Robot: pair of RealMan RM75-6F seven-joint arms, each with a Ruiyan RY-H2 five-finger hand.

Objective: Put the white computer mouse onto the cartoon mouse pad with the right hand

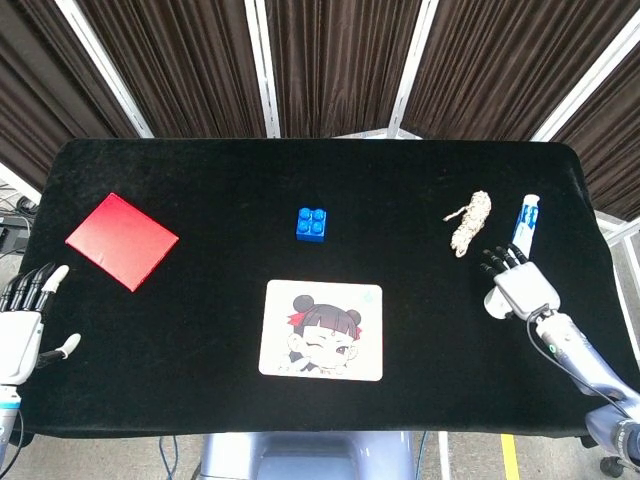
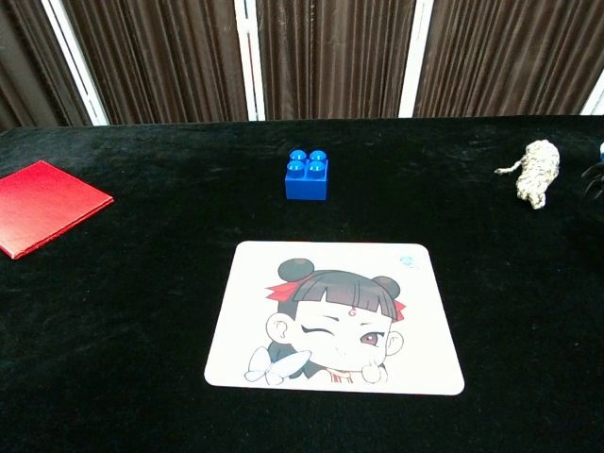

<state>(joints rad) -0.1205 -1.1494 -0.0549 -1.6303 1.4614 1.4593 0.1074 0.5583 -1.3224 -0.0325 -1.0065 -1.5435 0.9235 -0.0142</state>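
Note:
The cartoon mouse pad (image 1: 322, 330) (image 2: 335, 317), white with a winking girl's face, lies flat at the table's front centre with nothing on it. The white computer mouse is under my right hand, and there is a rope-textured lump with a thin tail (image 1: 469, 222) (image 2: 535, 173) at the right rear. My right hand (image 1: 515, 281) hovers just in front and to the right of that lump, fingers apart, holding nothing. Only its dark fingertips (image 2: 595, 179) show at the chest view's right edge. My left hand (image 1: 25, 312) hovers at the front left edge, fingers spread, holding nothing.
A blue toy brick (image 1: 312, 223) (image 2: 308, 176) stands behind the pad. A red square pad (image 1: 122, 240) (image 2: 42, 206) lies at the left. A blue-and-white tube (image 1: 526, 222) lies right of the rope-textured lump, just beyond my right fingertips. Black cloth covers the table (image 1: 200, 330).

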